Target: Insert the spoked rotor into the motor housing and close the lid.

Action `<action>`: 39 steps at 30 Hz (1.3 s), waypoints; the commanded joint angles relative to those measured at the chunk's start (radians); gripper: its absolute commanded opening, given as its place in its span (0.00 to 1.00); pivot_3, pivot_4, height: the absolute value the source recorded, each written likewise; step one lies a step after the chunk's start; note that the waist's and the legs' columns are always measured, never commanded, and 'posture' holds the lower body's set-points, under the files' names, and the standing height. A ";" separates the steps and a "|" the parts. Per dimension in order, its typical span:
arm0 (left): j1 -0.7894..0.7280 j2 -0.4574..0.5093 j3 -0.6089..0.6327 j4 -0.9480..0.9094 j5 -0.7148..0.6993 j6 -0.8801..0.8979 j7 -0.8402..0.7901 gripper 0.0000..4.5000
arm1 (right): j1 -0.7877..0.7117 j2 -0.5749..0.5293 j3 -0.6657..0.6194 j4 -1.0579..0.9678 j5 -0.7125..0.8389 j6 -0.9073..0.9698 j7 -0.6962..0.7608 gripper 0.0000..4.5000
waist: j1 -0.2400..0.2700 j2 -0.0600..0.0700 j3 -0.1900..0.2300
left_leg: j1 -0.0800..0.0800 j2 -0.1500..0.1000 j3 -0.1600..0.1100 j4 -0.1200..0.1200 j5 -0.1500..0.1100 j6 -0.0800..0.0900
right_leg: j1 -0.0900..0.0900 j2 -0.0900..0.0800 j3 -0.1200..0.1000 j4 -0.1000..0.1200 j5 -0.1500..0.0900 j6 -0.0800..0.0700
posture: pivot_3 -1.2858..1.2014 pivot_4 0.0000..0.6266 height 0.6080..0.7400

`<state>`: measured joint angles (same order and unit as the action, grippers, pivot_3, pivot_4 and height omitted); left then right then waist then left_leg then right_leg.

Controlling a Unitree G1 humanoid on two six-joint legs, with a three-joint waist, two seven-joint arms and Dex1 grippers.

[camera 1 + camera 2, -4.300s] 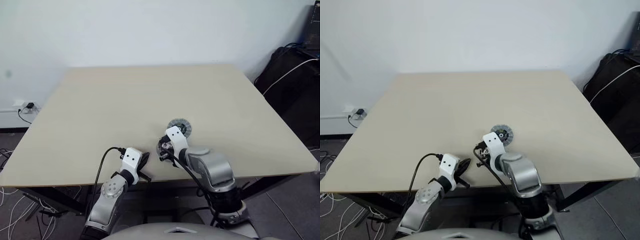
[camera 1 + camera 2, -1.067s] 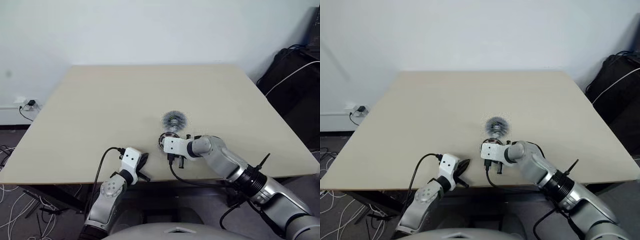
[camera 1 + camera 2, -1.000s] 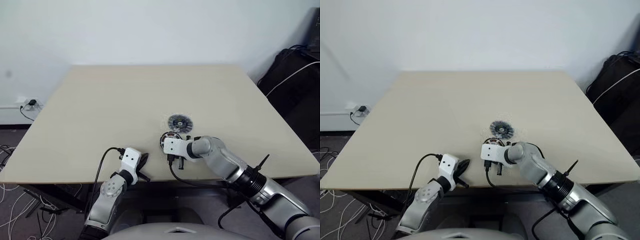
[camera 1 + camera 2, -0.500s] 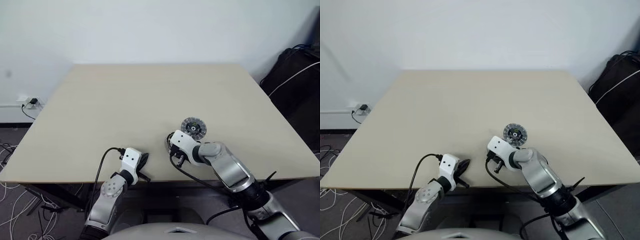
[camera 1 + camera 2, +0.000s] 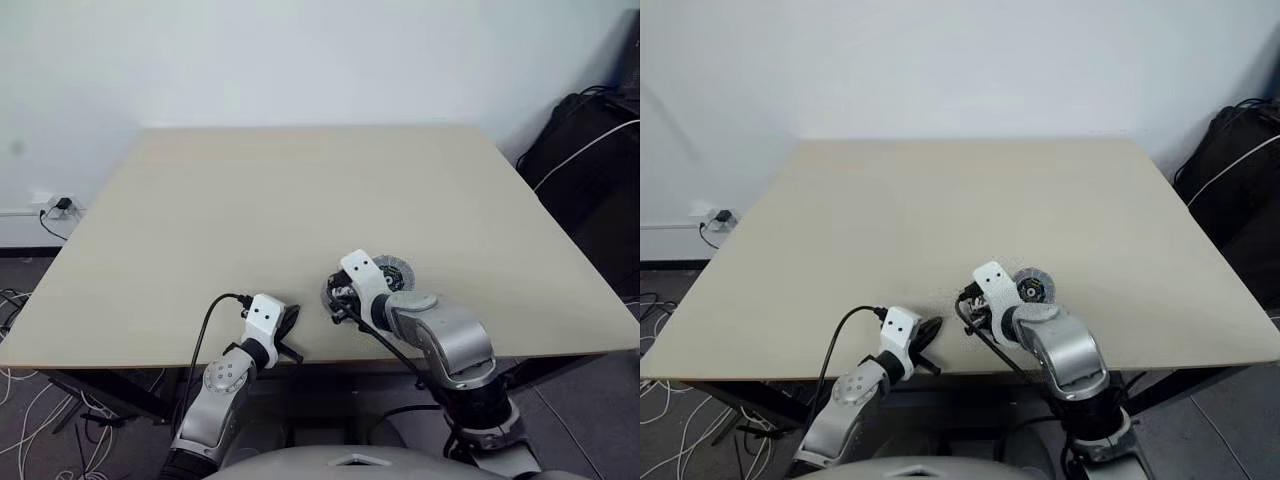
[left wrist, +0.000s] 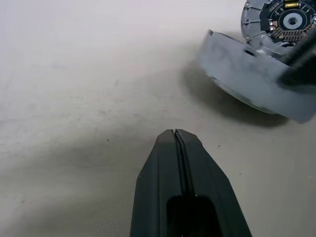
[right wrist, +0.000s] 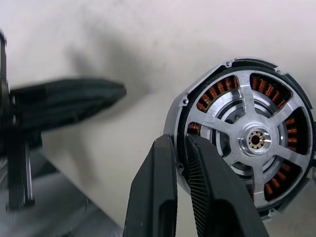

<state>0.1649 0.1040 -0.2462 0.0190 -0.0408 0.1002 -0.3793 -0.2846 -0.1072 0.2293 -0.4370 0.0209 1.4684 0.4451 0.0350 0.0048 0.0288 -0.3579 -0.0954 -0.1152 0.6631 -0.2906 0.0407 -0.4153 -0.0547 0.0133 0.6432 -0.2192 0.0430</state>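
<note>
rotor: one spoked rotor (image 7: 252,139), seated in one motor housing (image 7: 174,124)
lid: one lid (image 5: 1032,286) on table (image 5: 890,220)
right gripper (image 7: 179,148): jaws pinch housing rim
left gripper (image 6: 176,134): jaws closed, empty

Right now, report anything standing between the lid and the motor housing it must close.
No loose object does. The lid lies on the table beside the right gripper, whose jaws pinch the rim of the motor housing. One finger lies across the face holding the spoked rotor and would likely block the lid.
</note>
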 commanded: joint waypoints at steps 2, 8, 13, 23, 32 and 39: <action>-0.013 0.003 -0.003 -0.028 -0.005 -0.010 -0.007 0.01 | -0.046 0.062 -0.053 0.048 -0.001 -0.035 -0.099 0.02 | -0.001 0.001 -0.001 | 0.000 0.000 0.000 0.000 0.000 0.000 | -0.001 0.000 0.000 0.000 0.000 0.000 | 0.52 0.00 1.00; -0.013 0.005 -0.001 -0.026 -0.006 -0.013 -0.006 0.01 | -0.060 0.115 -0.044 0.159 0.015 -0.104 -0.162 0.02 | -0.007 0.004 -0.002 | 0.001 0.000 0.000 0.000 0.000 0.000 | -0.001 0.000 0.000 0.000 0.001 -0.001 | 0.52 0.00 1.00; -0.010 0.007 0.003 -0.026 -0.007 -0.017 -0.002 0.01 | -0.070 0.175 -0.069 0.259 0.040 -0.166 -0.200 0.18 | -0.014 0.006 -0.004 | 0.004 0.000 0.000 -0.001 0.001 -0.001 | 0.002 0.001 -0.001 0.000 0.001 -0.001 | 0.52 0.00 1.00; -0.007 0.009 0.008 -0.026 -0.008 -0.019 0.002 0.01 | -0.107 0.184 -0.040 0.239 0.051 -0.217 -0.258 0.52 | -0.023 0.009 -0.006 | 0.007 0.000 0.000 -0.001 0.001 -0.001 | 0.004 0.002 0.000 0.001 0.001 -0.001 | 0.52 0.00 1.00; -0.012 0.013 0.002 -0.021 -0.011 -0.017 -0.007 0.01 | -0.108 0.110 0.011 0.037 0.052 -0.525 -0.214 0.32 | -0.023 0.009 -0.005 | 0.007 0.000 0.000 -0.002 0.001 -0.001 | 0.004 0.002 0.000 0.001 -0.002 0.004 | 0.52 0.00 1.00; -0.015 0.014 -0.002 -0.019 -0.010 -0.016 -0.018 0.01 | -0.104 -0.032 0.013 0.114 -0.139 -0.877 -0.339 0.01 | -0.021 0.008 -0.006 | 0.008 0.000 0.001 -0.002 0.001 -0.001 | 0.006 0.002 0.000 0.000 -0.002 0.004 | 0.52 0.00 1.00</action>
<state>0.1641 0.1196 -0.2454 0.0192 -0.0436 0.0993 -0.3931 -0.3765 -0.1297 0.2719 -0.3351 -0.0715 0.6550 0.1545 0.0138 0.0132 0.0233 -0.3494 -0.0951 -0.1144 0.6612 -0.2896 0.0394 -0.4097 -0.0527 0.0132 0.6438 -0.2215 0.0471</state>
